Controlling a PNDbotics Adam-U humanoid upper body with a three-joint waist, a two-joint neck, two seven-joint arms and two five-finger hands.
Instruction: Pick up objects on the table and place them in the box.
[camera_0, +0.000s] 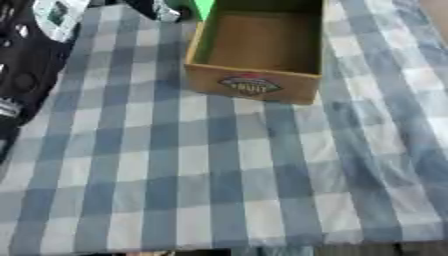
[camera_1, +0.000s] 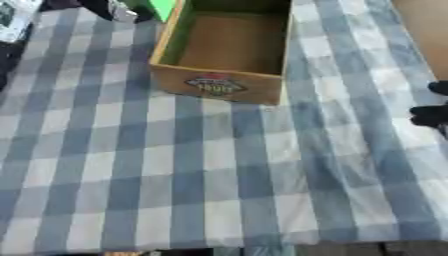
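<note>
Fingers of the right hand (camera_1: 430, 111) show only as dark tips at the right edge; their state cannot be determined. The cardboard box (camera_0: 258, 50) stands well apart, up-left of them, apparently empty. Risk: no pickable objects are visible on the checked tablecloth (camera_0: 219, 175), so a reach may snag cloth.

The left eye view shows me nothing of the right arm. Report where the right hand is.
Observer: A dark part of the right hand shows at the right edge of the right eye view, over the blue-and-white checked tablecloth.
Operator: Say how it stands to the box.
Observer: It is apart from the open brown cardboard box, off to the box's right and nearer the robot than its printed front wall.
</note>
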